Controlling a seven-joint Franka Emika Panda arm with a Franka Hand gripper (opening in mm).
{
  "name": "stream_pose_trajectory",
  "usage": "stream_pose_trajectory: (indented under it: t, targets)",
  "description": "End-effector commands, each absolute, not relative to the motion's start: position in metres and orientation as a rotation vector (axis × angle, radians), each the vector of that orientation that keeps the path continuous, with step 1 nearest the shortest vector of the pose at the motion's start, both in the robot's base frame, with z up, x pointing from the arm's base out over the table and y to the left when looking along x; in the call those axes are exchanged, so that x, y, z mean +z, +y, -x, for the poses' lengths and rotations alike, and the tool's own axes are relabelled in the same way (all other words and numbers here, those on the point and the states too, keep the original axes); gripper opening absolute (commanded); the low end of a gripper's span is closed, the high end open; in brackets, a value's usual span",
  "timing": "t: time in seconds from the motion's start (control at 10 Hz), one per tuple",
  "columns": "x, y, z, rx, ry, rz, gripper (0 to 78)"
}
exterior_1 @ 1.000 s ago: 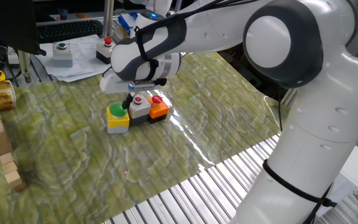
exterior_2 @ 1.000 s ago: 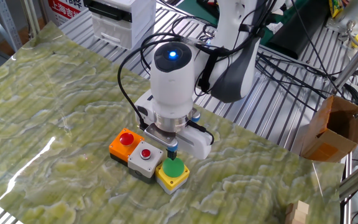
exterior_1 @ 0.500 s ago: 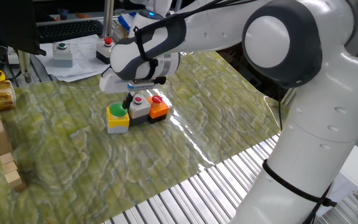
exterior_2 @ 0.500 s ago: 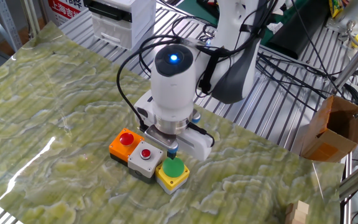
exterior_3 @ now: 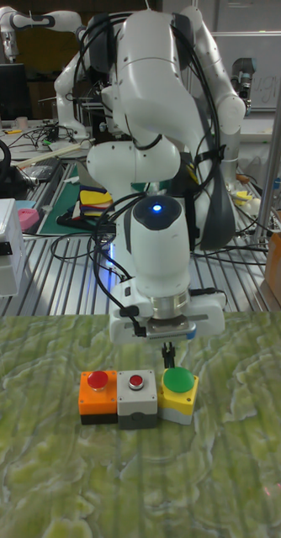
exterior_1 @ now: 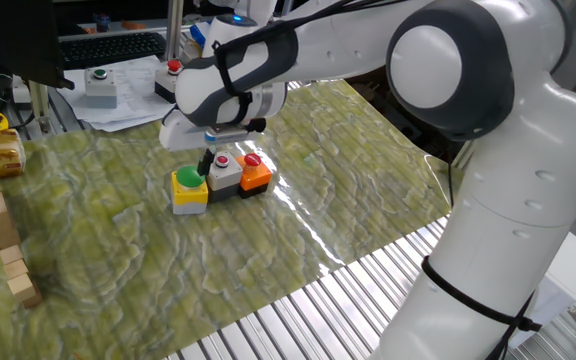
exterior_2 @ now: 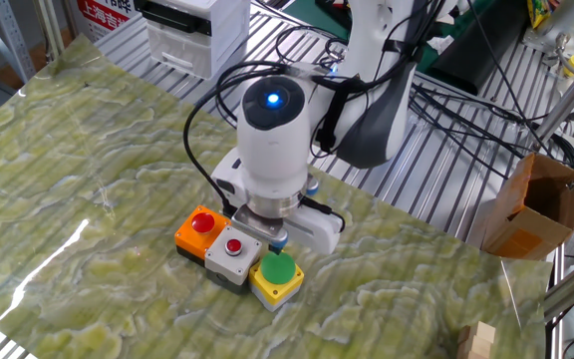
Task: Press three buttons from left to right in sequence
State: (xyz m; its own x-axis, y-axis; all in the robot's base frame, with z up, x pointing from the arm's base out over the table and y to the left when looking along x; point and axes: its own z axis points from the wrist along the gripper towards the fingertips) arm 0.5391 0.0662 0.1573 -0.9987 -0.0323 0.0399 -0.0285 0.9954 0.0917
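Hovering claw (exterior_3: 167,350) by green button (exterior_3: 178,381), first in line | fingers look pinched together to poke | grey (exterior_3: 136,383) and orange (exterior_3: 98,381) wait alongside

Three button boxes (exterior_3: 138,397) sit touching in a row on the table (exterior_3: 39,479) (end effector (exterior_3: 167,351) just above one end).
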Motion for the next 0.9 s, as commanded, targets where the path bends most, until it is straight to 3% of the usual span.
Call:
stream_pose_trajectory:
  t: [0.1, 0.9]
  targets:
    - [0.158, 0.066, -0.54, -0.149, -3.072, -0.127, 1.4]
    - [0.16, 0.089, -0.552, -0.123, -3.066, -0.089, 1.4]
